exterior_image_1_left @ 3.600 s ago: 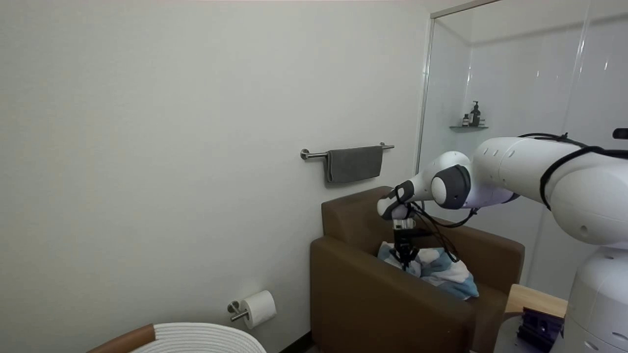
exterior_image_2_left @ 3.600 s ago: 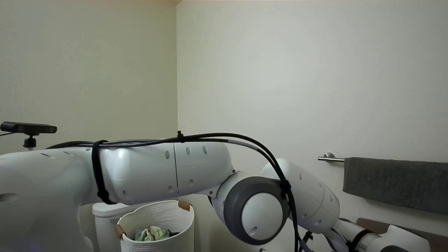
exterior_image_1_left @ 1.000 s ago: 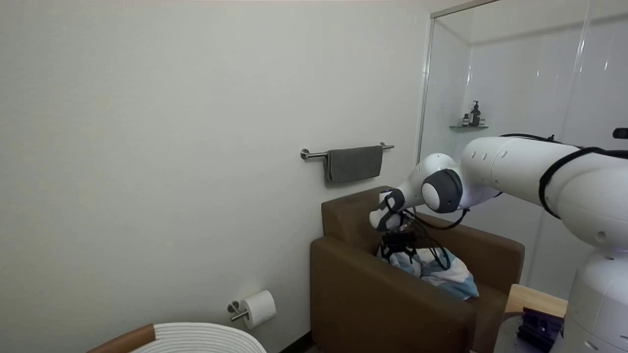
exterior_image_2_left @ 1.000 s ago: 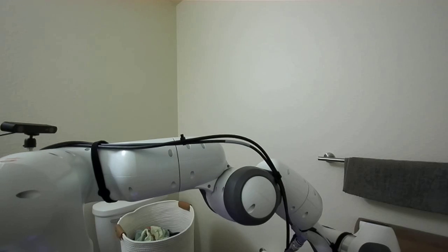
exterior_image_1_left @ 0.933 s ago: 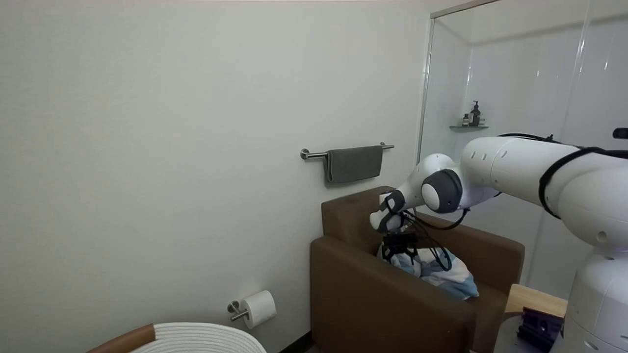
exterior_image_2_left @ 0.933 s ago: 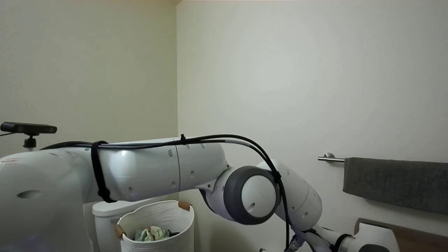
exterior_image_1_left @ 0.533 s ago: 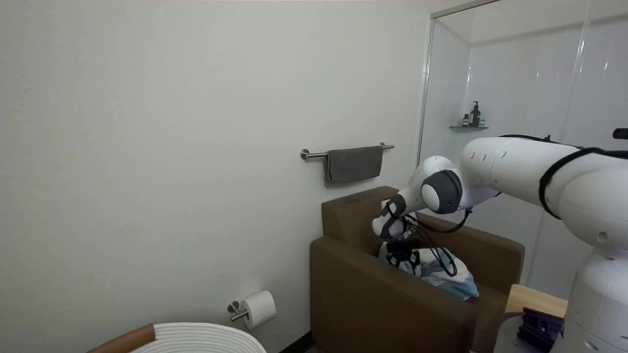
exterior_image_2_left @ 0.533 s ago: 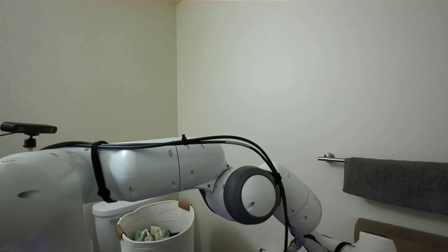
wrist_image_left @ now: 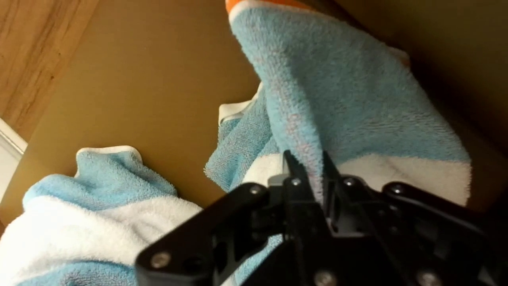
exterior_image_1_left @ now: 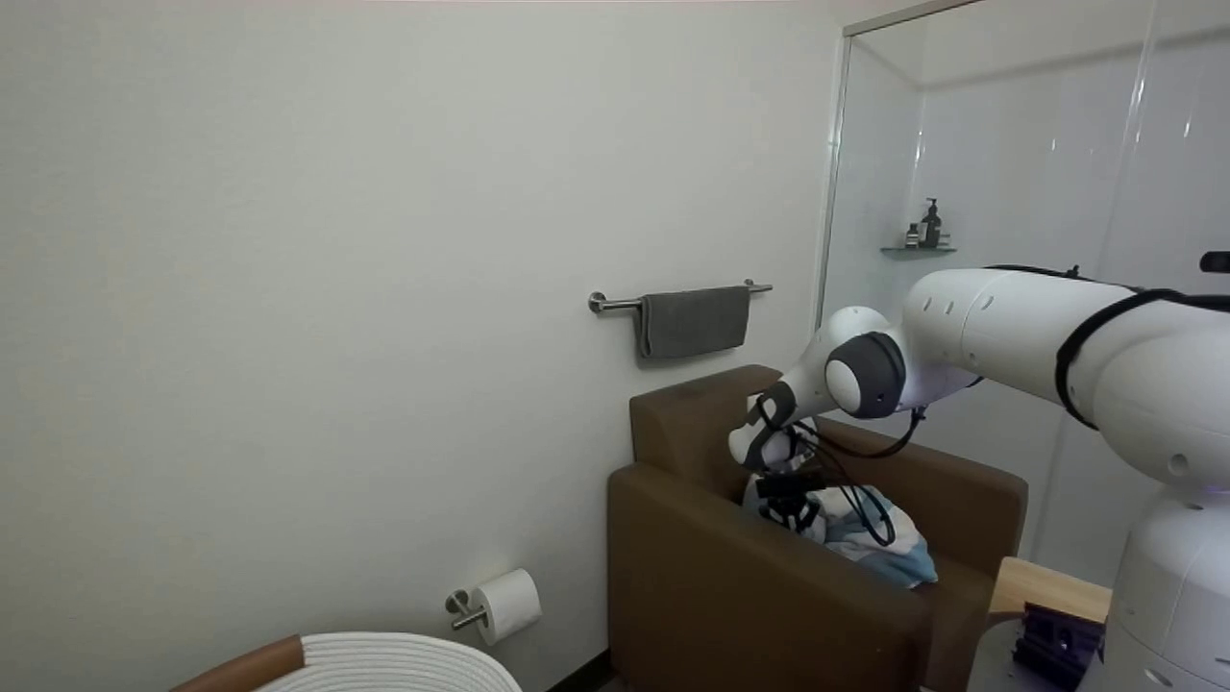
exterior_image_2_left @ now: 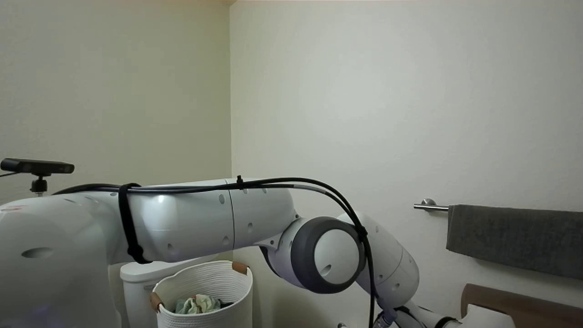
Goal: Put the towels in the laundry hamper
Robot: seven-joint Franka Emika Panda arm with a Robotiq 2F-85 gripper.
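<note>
Well, I have the claw (wrist_image_left: pixel 306 154) pinching one fold of the striped towel (wrist_image_left: pixel 357 99) | towel lies bunched on the armchair (exterior_image_1_left: pixel 750 596), right of the laundry hamper (exterior_image_2_left: pixel 234 314) | could slip if the loose cloth's weight drags on so narrow a bite

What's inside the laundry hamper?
In an exterior view, the hamper holds a crumpled pale greenish cloth, with something dark showing next to it. Anything beneath them is covered, and the bottom can't be seen.

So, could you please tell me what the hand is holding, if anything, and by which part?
The hand has a blue-and-white towel pinched by a raised fold in its blue part.
</note>
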